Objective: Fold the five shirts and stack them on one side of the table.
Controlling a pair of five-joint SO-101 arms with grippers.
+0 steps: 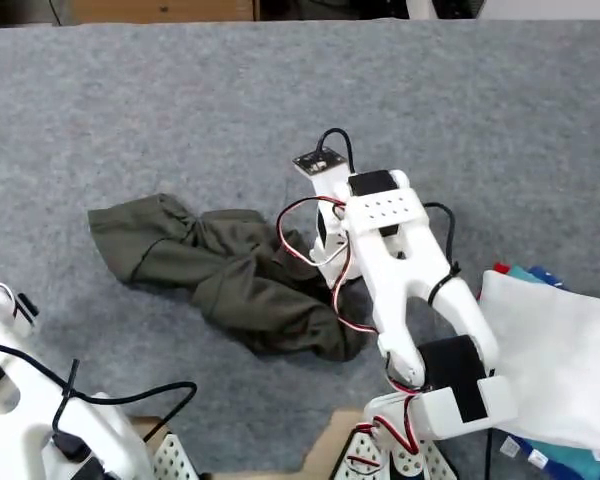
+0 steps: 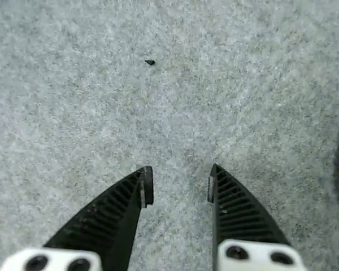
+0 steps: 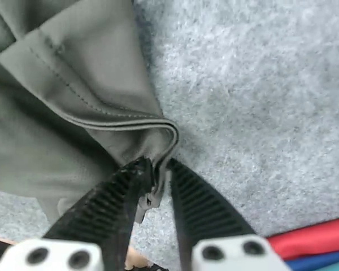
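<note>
Your right gripper (image 3: 160,169) is pinched on a hemmed edge of the olive shirt (image 1: 220,275), jaws nearly together with the fold caught between them. That shirt's lying crumpled near the middle of the grey table (image 1: 280,90), not folded. Your left gripper (image 2: 179,186) is spread apart over bare mat, holding nothing. Out by the right arm's side of the table sits the folded stack (image 1: 560,360), white on top, with red, teal and blue peeking out underneath.
</note>
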